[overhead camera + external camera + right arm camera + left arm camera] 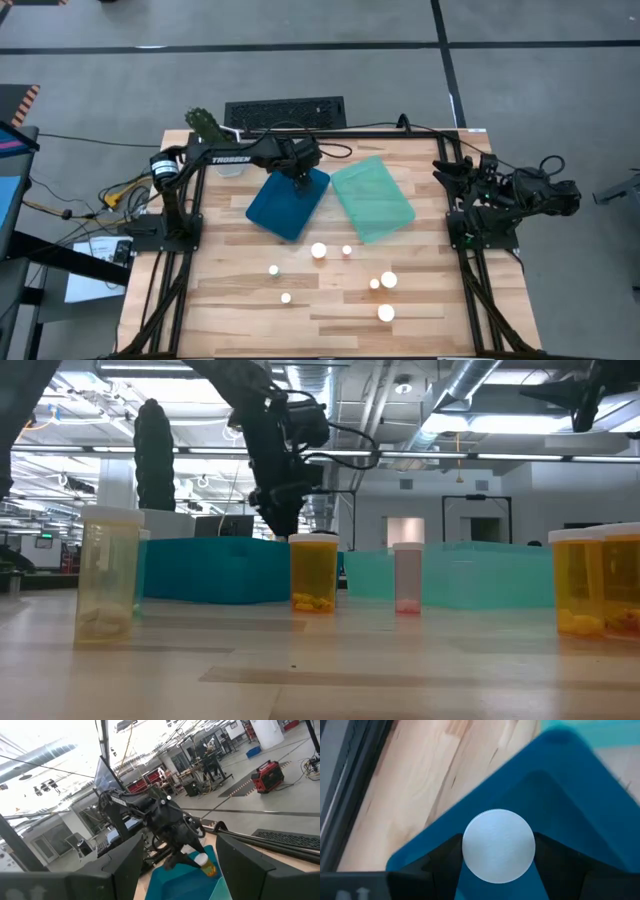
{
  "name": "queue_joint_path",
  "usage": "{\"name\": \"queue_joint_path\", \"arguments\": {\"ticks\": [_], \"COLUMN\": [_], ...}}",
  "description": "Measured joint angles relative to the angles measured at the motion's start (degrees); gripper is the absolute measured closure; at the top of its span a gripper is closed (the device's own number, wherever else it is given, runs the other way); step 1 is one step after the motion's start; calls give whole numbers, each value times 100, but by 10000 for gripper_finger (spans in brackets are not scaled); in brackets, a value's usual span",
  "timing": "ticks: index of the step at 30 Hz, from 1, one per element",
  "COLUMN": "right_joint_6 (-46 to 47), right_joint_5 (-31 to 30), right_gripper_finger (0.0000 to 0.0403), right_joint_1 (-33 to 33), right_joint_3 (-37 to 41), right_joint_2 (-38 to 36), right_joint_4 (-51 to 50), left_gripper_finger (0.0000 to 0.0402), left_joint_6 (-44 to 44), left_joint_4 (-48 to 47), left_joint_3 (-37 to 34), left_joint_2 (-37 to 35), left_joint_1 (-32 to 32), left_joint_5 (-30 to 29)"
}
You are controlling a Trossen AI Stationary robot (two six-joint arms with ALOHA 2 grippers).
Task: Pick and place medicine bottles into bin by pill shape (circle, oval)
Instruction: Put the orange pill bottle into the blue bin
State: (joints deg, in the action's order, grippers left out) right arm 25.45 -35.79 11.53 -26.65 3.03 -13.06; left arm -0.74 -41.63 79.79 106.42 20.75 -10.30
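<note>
Because sorting goes by pill shape, the left gripper [498,865] hangs over the dark blue tray [289,203], fingers clamped on a white-capped amber bottle [498,845]; the right gripper [175,870] waits at the table's right edge, fingers apart; seven bottles [319,250] stand unsorted in front of both trays.

- Left arm [235,153]: matte black links, white lettering along one link, black cables.
- Right arm [510,195]: the same black build, looped cabling.

The two trays [372,200] lie side by side at the table's [230,310] back. Loose bottles [319,251] stand before them. The left gripper [299,180] hangs over the left tray [275,210].
</note>
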Motion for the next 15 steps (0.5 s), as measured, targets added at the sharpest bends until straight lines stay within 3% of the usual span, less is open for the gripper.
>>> {"name": "queue_joint_path", "arguments": {"ticks": [15], "right_joint_6": [0], "right_joint_5": [0], "right_gripper_finger": [143], "right_joint_1": [7], "right_joint_3": [0], "right_joint_2": [2], "right_joint_4": [-24], "left_gripper_finger": [182], "left_joint_6": [-47], "left_joint_4": [400], "left_joint_3": [-341], "left_joint_2": [58], "left_joint_1": [2], "left_joint_5": [-62]}}
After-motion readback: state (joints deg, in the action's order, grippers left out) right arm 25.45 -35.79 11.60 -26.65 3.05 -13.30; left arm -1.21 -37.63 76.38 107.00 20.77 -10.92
